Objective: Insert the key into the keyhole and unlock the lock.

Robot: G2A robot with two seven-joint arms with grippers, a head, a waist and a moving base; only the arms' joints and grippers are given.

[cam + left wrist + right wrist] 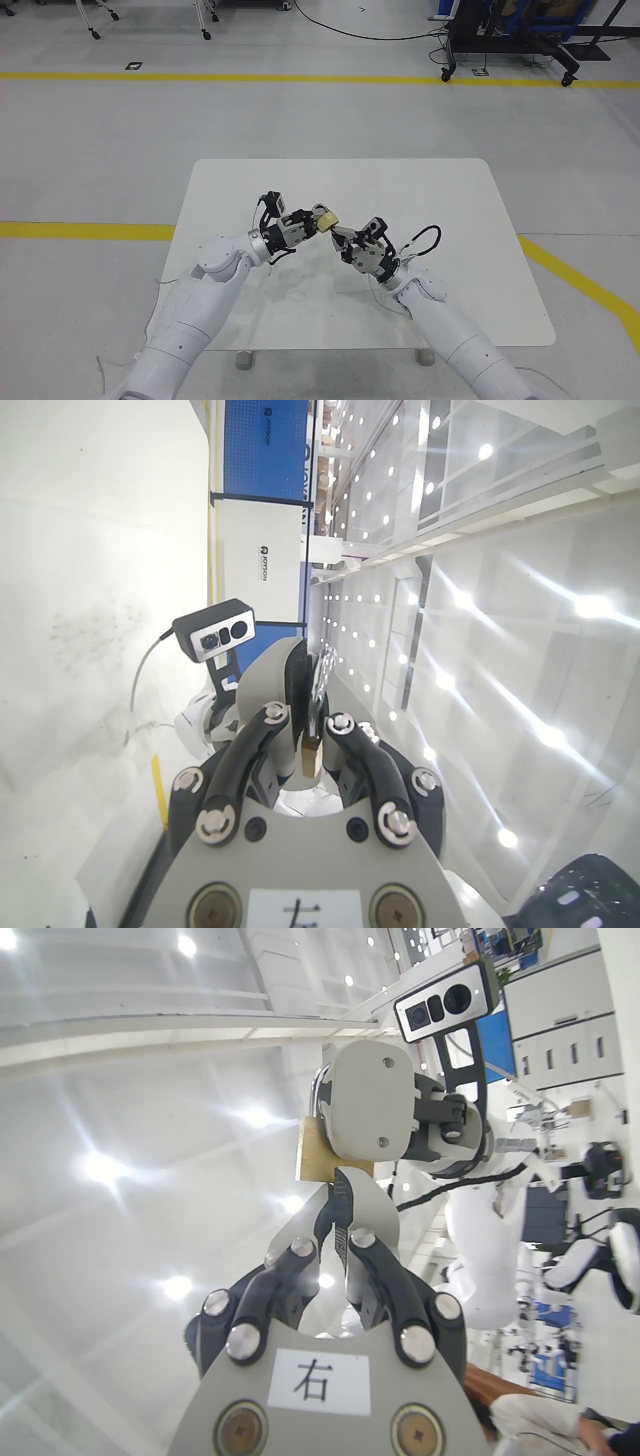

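Right hand [337,1188] up front, fingers pinched together, tips pressed against the underside of the brass lock [311,1154]. That pinch is on the key, I judge. The blade itself is buried between the pads, so I cannot tell how deep it sits in the keyhole. Across from it, the left hand [320,677] is clamped on the lock's upper body, with the silver shackle [313,1090] poking out past the finger edge. From above, both hands meet in the air over the middle of the white surface [450,200], lock between them.

So this looks like the turning, with the key already in the lock, and it all comes down to alignment. The key wants to turn about the lock's long axis with no sideways lean, or it jams in the keyhole. Best is a slow, gentle twist from the right hand while the left simply holds firm and gives nothing. With the key in, the turn should be pure wrist roll about that same axis. The risk, as I see it, is that the lock is gripped flat between two pads, and a twist could swivel it in the grasp rather than turn the cylinder. A firm squeeze on the left helps. The shackle also needs room to spring free.
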